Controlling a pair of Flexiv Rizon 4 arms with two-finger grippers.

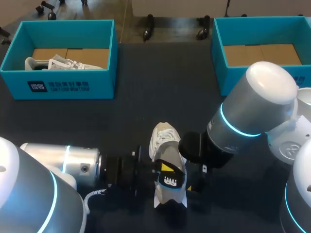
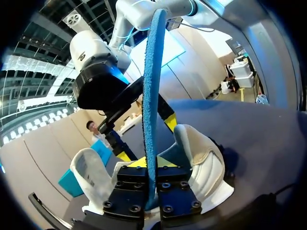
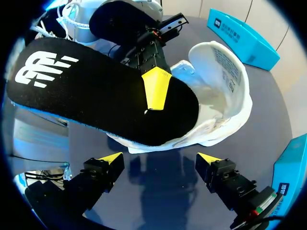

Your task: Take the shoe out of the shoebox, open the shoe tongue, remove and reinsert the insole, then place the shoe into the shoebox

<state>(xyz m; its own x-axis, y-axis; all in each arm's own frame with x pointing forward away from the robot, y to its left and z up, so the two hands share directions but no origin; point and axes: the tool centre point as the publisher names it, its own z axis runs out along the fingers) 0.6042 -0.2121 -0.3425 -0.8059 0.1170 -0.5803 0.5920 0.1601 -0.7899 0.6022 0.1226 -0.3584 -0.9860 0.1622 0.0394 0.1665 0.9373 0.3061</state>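
A white shoe (image 1: 163, 141) lies on the dark table in front of me, its opening (image 3: 216, 96) facing my right wrist camera. My left gripper (image 1: 166, 169) is shut on the black insole (image 1: 171, 180), which has a white logo and a blue underside. The insole stands edge-on between this gripper's fingers (image 2: 151, 167), with one yellow fingertip (image 3: 156, 88) pressed on its black face. It is held just above the shoe (image 2: 204, 163). My right gripper (image 3: 160, 160) is open and empty, a little short of the shoe and the insole (image 3: 96, 96).
A teal shoebox (image 1: 63, 80) at the back left holds a second white shoe (image 1: 63, 63). Another teal box (image 1: 221, 53) at the back right shows only its cardboard floor. Bare dark table lies between the boxes and the shoe.
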